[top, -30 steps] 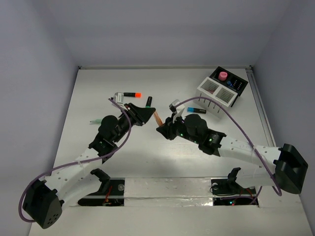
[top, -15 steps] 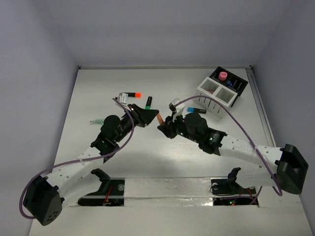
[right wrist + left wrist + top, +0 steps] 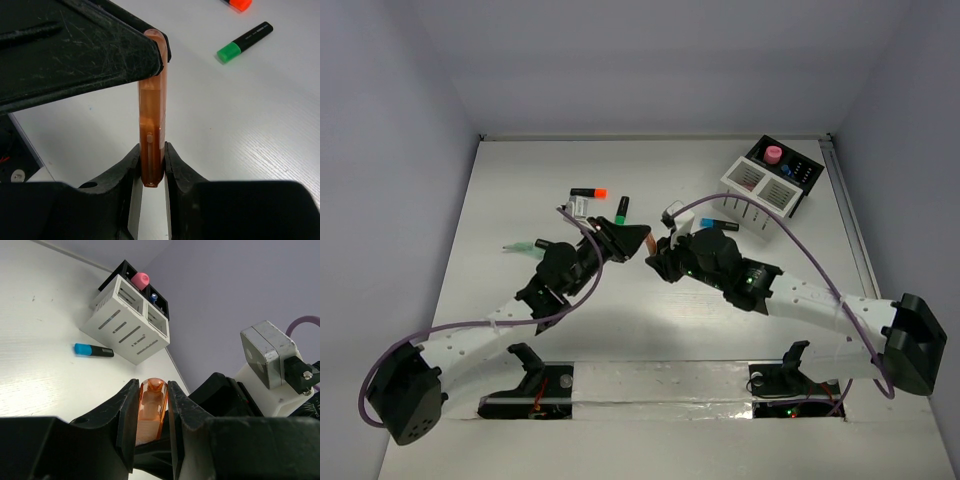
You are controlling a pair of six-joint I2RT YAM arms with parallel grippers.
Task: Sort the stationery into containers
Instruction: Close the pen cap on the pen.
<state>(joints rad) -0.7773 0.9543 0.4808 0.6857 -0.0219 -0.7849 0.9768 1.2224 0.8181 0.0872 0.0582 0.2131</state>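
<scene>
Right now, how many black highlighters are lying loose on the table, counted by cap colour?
Orange-capped highlighter: 1
Green-capped highlighter: 1
Blue-capped highlighter: 1
Total: 3

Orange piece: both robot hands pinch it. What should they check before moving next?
1. Right gripper shut on the orange piece: ok.
2. Left gripper shut on its other end: ok.
3. Only one gripper holding before pulling away: not ok.
4. Piece straight in the right gripper: ok.
5. Low way to the white box free: not ok, a blue marker lies between.
6. Room in the box: cannot tell.
</scene>
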